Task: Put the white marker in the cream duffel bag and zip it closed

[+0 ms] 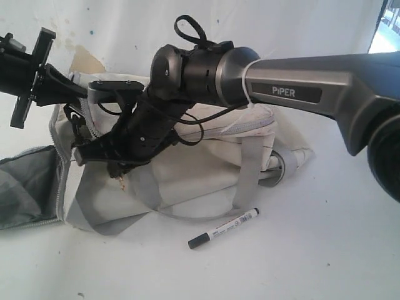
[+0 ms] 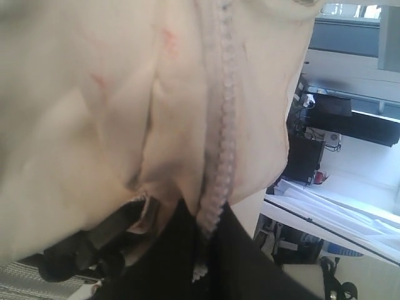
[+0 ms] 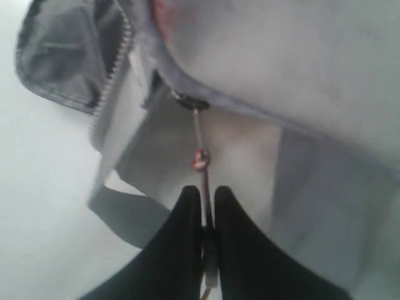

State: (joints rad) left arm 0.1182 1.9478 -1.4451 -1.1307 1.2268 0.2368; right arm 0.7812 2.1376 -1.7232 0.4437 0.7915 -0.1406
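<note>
Closest to the exterior camera is the right arm (image 1: 300,87), its thick grey forearm reaching across the middle of the scene toward the left end of the cream duffel bag (image 1: 206,162). On the right wrist view, the right gripper (image 3: 205,194) has its two black fingers pressed together on the zipper pull (image 3: 199,134), a thin cord with a small reddish knot that hangs from the grey slider (image 3: 187,100) on the bag's edge. Beside that slider the bag's end flap (image 1: 25,181) lies folded open on the white table (image 1: 312,262), showing dark grey lining and a row of zipper teeth along its rim. The left gripper (image 2: 178,215) is at the upper left side of the bag. Its wrist camera is filled with stained cream cloth and a line of pale zipper teeth (image 2: 219,125) that runs down to the dark fingers, which are closed on the bag's fabric. A grey strap (image 1: 250,169) crosses the bag's near side. The white marker (image 1: 223,229) is outside the bag, lying flat on the table just in front of it and not touching it, with its black cap at the left end.
</note>
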